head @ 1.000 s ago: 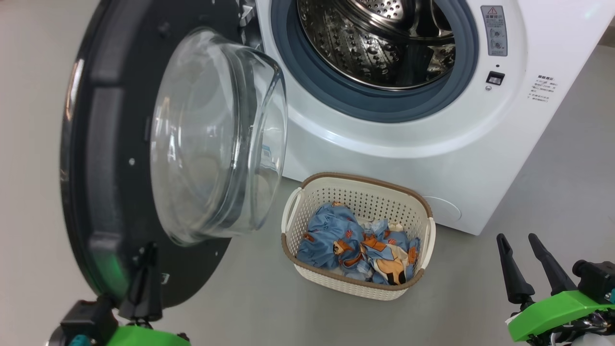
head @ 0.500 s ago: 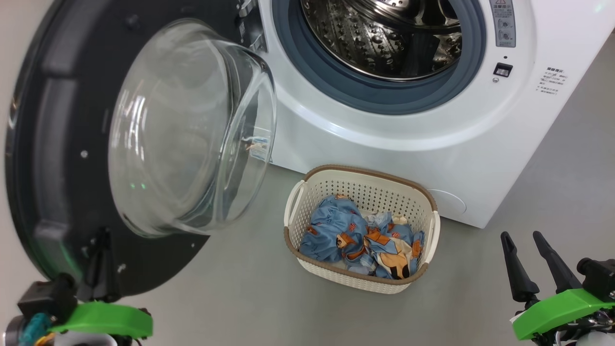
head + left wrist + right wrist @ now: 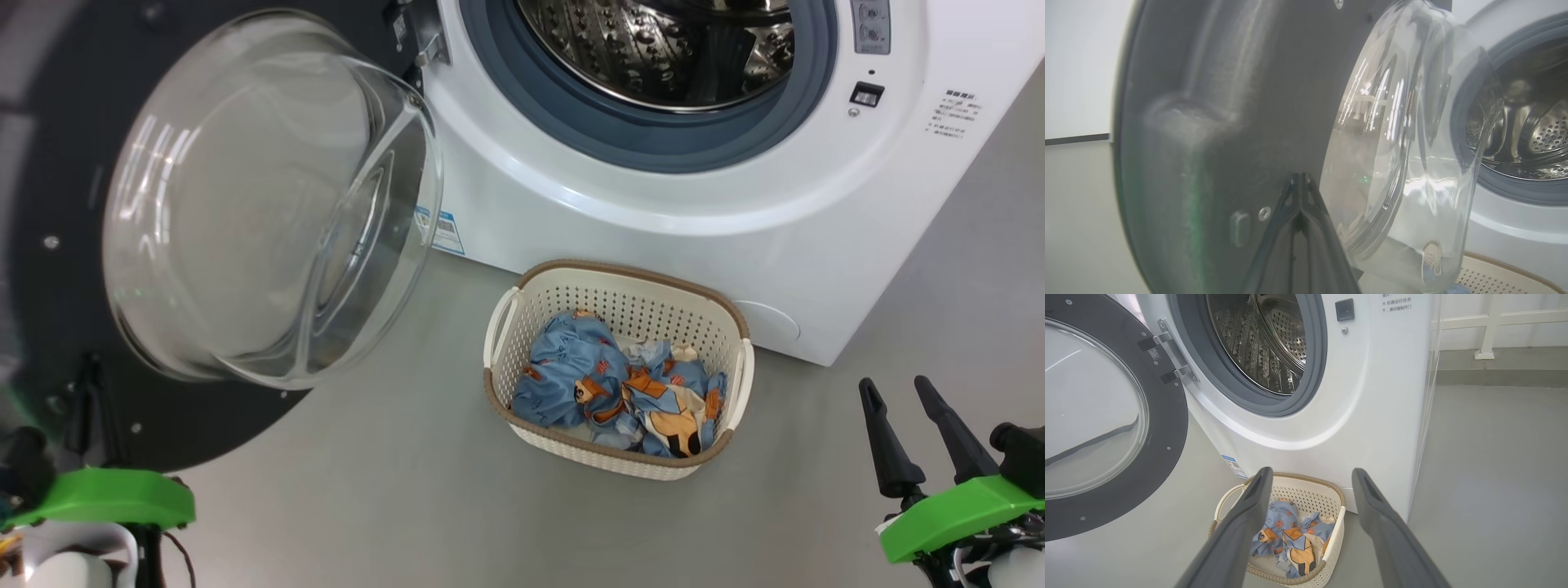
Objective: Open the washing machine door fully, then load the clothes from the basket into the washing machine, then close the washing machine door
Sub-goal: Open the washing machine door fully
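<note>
The washing machine (image 3: 653,204) stands open, steel drum (image 3: 653,49) in sight. Its door (image 3: 204,425) hangs swung out to the left, black rim around a bulging glass bowl (image 3: 261,204). My left gripper (image 3: 88,367) is shut, with its tips against the door's inner black face (image 3: 1229,102), low beside the glass; the closed left gripper (image 3: 1300,176) holds nothing. The basket (image 3: 629,273) sits on the floor before the machine, and the blue bear-print clothes (image 3: 620,400) lie in it. My right gripper (image 3: 894,384) hovers open at the lower right, apart from the basket, clothes (image 3: 1290,539) beyond its fingers.
Grey floor (image 3: 392,506) spreads between the door and the basket and to the right of the machine. A blue label (image 3: 445,229) sits on the machine's lower front corner. A white rail (image 3: 1490,322) runs along the far wall.
The door has swung further out to the left, and my shut left gripper has gone left with it. The head view has shifted. My right gripper has hardly moved.
</note>
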